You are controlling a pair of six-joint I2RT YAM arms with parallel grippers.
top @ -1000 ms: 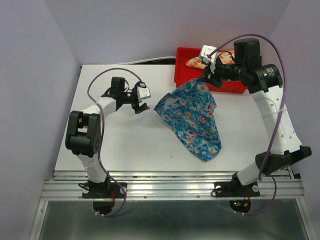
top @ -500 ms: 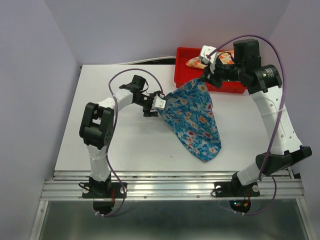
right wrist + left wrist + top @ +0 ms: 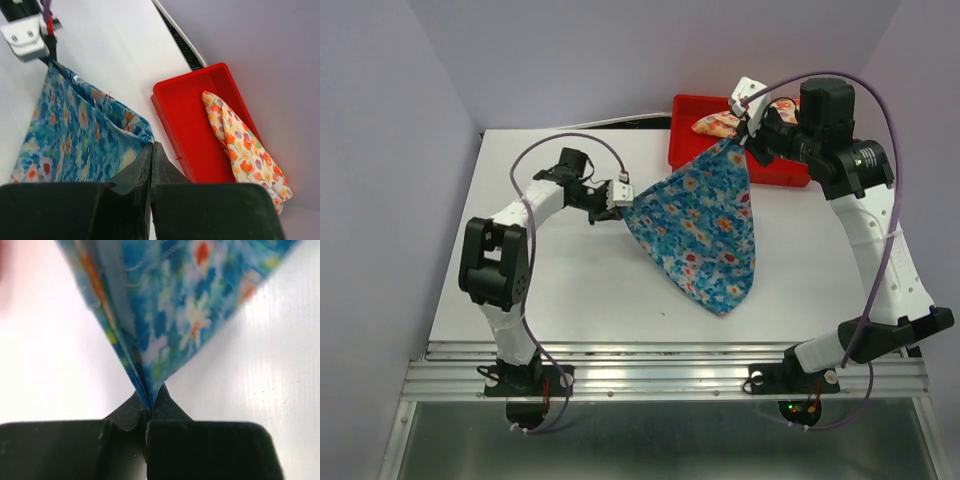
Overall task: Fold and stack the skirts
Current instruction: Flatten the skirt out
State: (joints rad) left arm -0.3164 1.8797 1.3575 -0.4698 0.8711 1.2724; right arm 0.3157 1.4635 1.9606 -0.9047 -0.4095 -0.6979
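- The left gripper (image 3: pixel 623 194) is clenched on 1 corner of the blue skirt (image 3: pixel 705 225). Its wrist view shows the fabric pinched between the jaws.
- The right gripper (image 3: pixel 746 141) grasps the opposite top corner, just beside the red tray (image 3: pixel 682 152).
- The blue skirt stretches between the 2 grippers, its lower tip pointing toward the near edge of the bench (image 3: pixel 560 290).
- The cream-yellow skirt (image 3: pixel 244 145) lies in the tray.

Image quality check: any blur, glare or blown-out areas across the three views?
Top external: evenly lit and sharp, no glare on the blue skirt. Left wrist: the skirt is so close that it blurs toward the top edge, and the table is washed out near white. Right wrist: sharp on the red tray and cream skirt; the dark fingers show little detail.
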